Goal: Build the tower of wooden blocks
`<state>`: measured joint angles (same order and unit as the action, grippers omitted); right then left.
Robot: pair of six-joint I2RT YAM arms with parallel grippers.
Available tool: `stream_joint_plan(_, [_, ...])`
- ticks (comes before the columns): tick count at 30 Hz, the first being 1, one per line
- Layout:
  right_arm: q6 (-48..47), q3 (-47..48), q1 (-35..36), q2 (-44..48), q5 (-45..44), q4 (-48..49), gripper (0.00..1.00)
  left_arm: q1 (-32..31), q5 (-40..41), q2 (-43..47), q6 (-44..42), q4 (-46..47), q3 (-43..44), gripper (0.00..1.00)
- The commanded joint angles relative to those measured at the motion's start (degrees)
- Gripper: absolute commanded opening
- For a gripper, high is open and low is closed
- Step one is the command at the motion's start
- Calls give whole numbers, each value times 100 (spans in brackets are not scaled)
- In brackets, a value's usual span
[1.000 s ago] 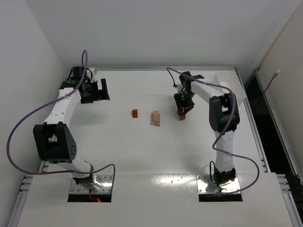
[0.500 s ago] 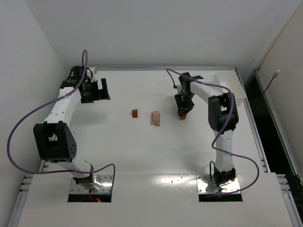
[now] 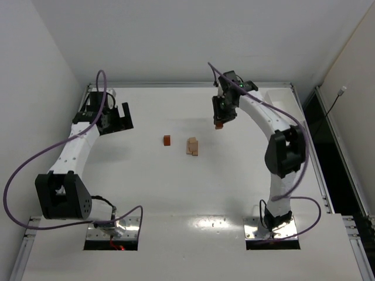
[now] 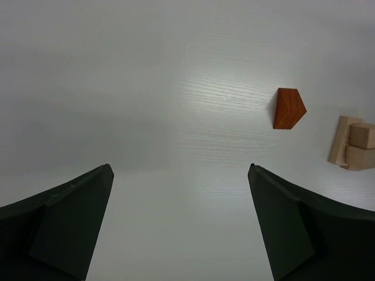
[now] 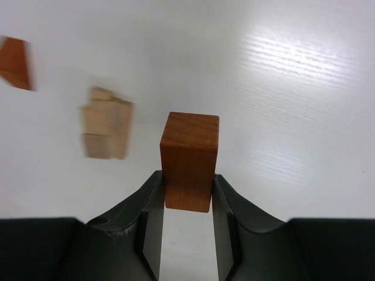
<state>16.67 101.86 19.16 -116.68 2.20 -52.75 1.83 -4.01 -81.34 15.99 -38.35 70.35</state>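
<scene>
On the far left of the bench (image 3: 176, 199), the left end effector (image 4: 180, 170) hangs wide apart, with nothing between its fingers. It is well away from the wood. To its right, near the middle, a brown lone block (image 3: 167, 140) lies by itself. Just right of that is the pale pile (image 3: 192, 146), a few light wooden bits lying close together. More to the right and farther back, the right end effector (image 3: 220, 119) squeezes the held block (image 5: 188, 161), also brown, tight between its two fingers. It looks lifted off the bench.

I think the tower is only just begun. The pale pile looks like the bottom part. The held block has to go on it, and the lone block too. So most of the job is left.

The top view shows both arms and where everything lies, but the wood is tiny there. I cannot tell from it how the pale bits are stacked. The left wrist view shows the lone block up close, with a slanted side. The right wrist view shows the grip clearly: one finger presses each side of the held block. The pale pile is blurry there.
</scene>
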Motion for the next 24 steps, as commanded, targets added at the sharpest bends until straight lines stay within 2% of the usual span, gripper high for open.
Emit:
stream_joint_plan(1, [863, 291, 316, 953, -192, -103, 0, -59, 726, 417, 737, 354, -319, 100])
stream_joint_plan(6, [1312, -307, 957, 1341, 131, -156, 0, -112, 1025, 365, 853, 354, -408, 100])
stream_joint_plan(11, [1690, -264, 1572, 1175, -254, -156, 0, -165, 1376, 224, 940, 284, -118, 100])
stream_joint_plan(24, [1858, 237, 1626, 67, -466, -367, 0, -165, 1544, 479, 889, 284, -223, 100])
